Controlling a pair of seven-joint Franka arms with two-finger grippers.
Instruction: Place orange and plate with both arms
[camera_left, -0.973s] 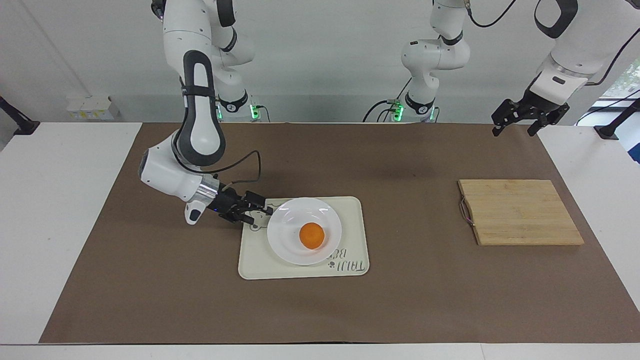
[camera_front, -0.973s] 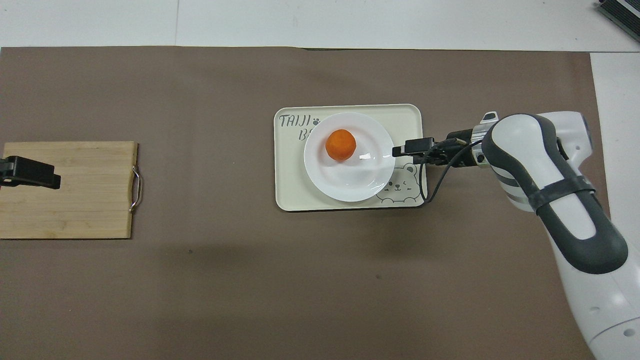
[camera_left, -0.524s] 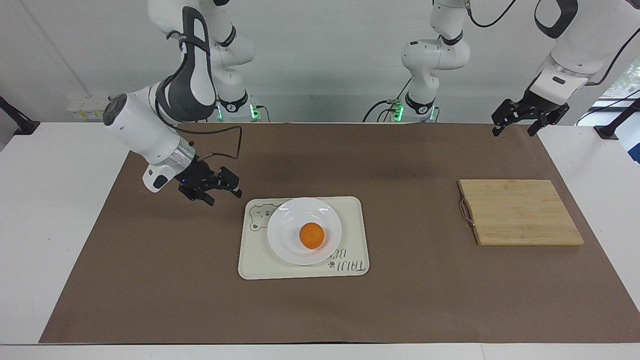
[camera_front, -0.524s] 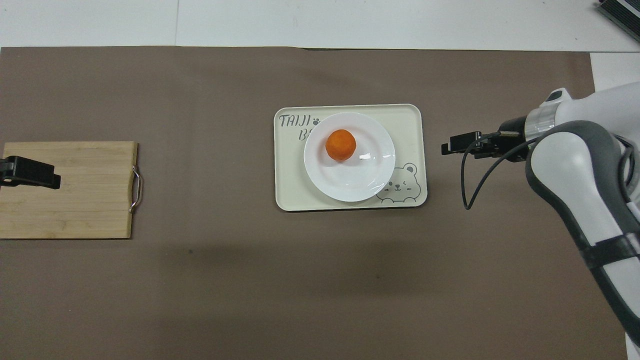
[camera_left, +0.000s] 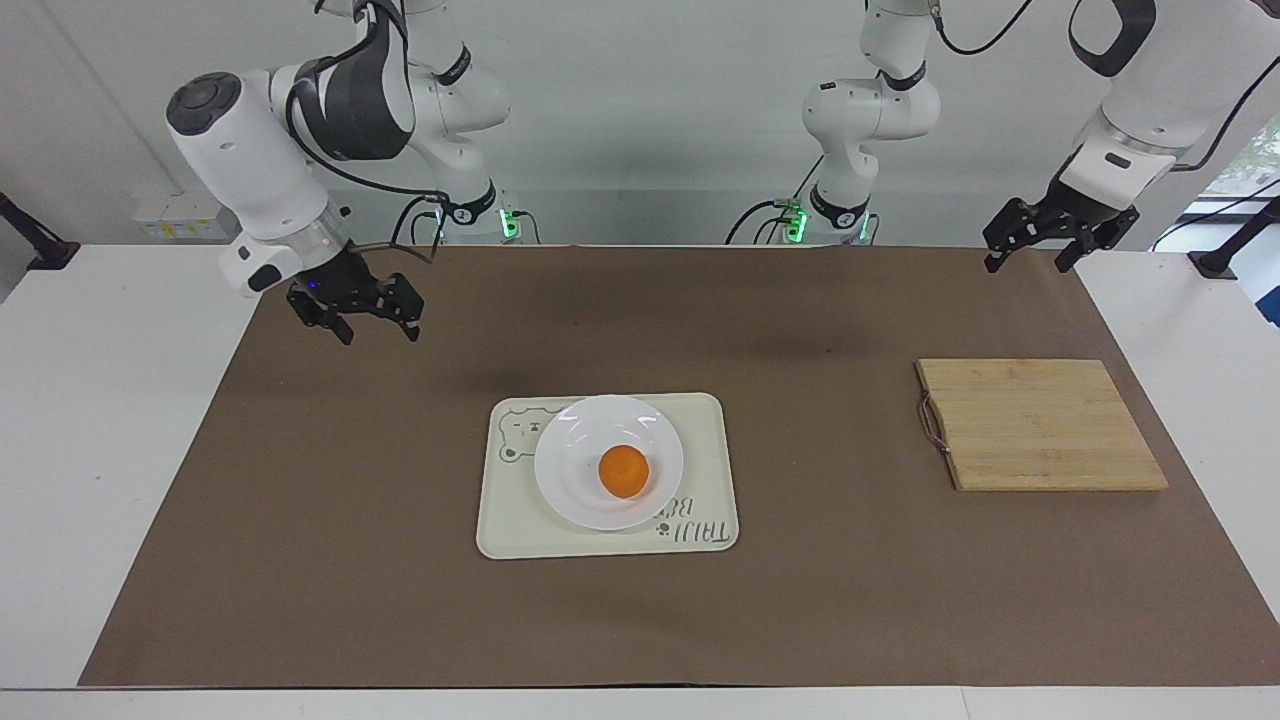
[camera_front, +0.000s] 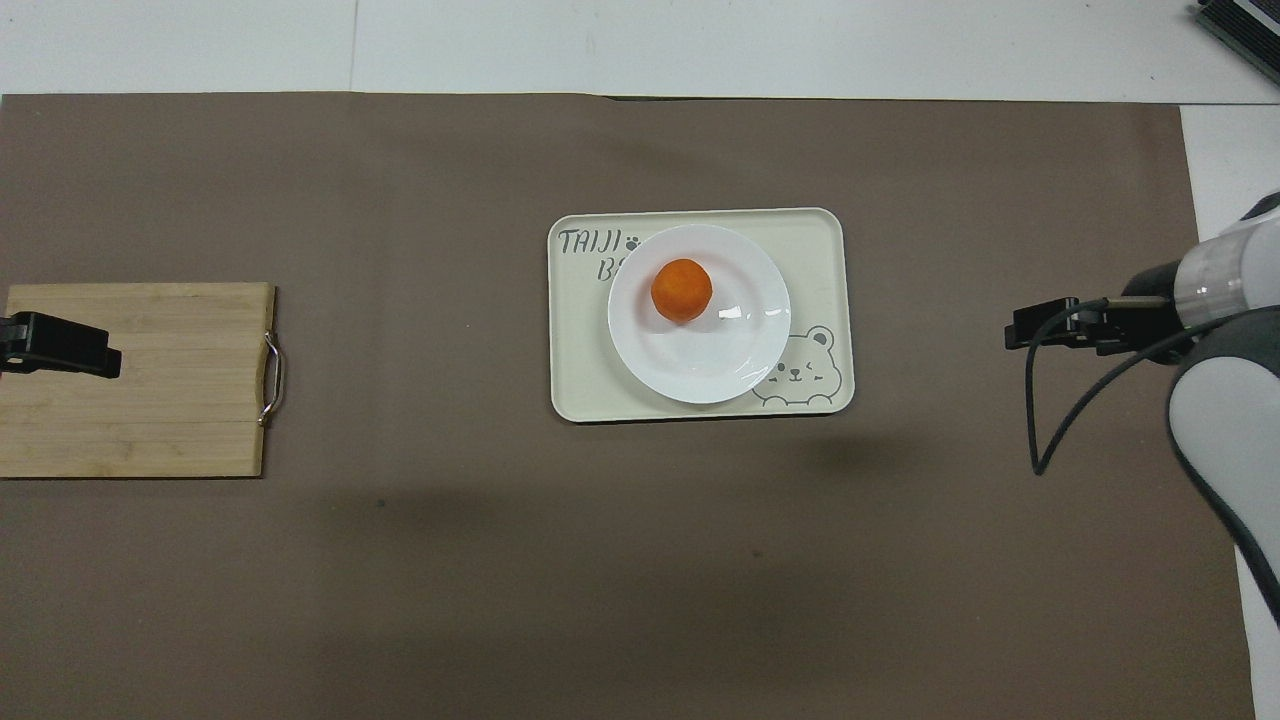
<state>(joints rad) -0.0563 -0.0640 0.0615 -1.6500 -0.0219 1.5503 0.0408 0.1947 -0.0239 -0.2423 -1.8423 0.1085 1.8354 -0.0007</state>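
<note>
Orange (camera_left: 624, 471) on plate (camera_left: 570, 480), plate on tray (camera_left: 500, 535). Right gripper (camera_left: 372, 325) and left gripper (camera_left: 1027, 258): raised, fingers apart, empty.

Bright, even indoor light — both views sharp.
Soft blurred shadows on the brown mat (camera_left: 300, 560); small glare on the plate (camera_front: 735, 313).

- The orange (camera_left: 624, 472), small, round and bright, sits on the white plate (camera_left: 570, 480), off its centre toward the edge farther from the robots.
- The plate, glossy and shallow with a raised rim, rests flat on a cream tray (camera_left: 710, 450) printed with a bear, mid-table; nothing touches either.
</note>
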